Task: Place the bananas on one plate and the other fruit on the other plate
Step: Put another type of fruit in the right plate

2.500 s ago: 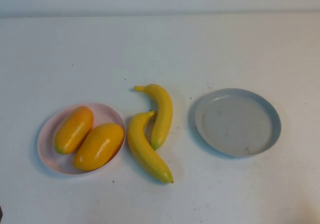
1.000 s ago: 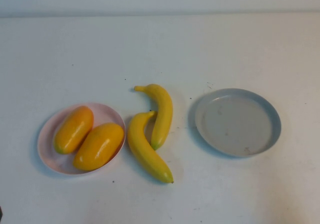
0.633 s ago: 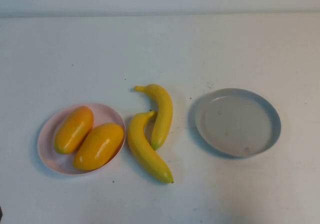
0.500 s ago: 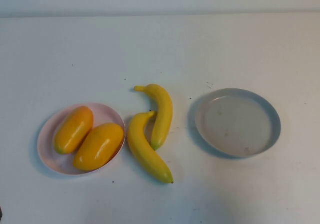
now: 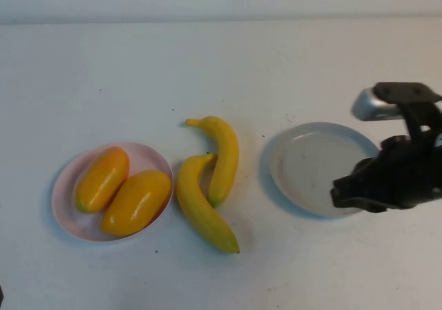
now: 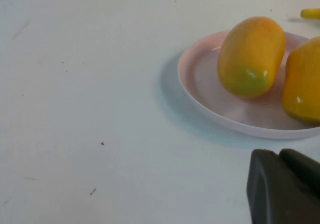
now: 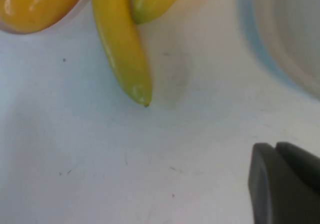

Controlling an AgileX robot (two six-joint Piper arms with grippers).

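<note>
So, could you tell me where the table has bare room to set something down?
Bare table lies beyond both plates. It is crowded where the bananas lie between pink plate and grey plate.

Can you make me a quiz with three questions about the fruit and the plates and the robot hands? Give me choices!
1. Where are the two bananas?
A. on the grey plate
B. on the table between the plates
C. on the pink plate

2. How many orange-yellow fruits lie on the pink plate?
A. one
B. two
C. three

3. What is the right gripper, over the grey plate, holding?
A. a banana
B. a plate
C. nothing

Answers: 1 B, they lie on bare table. 2 B, two sit side by side. 3 C, it is shut and empty, as is the left gripper near the pink plate.
</note>
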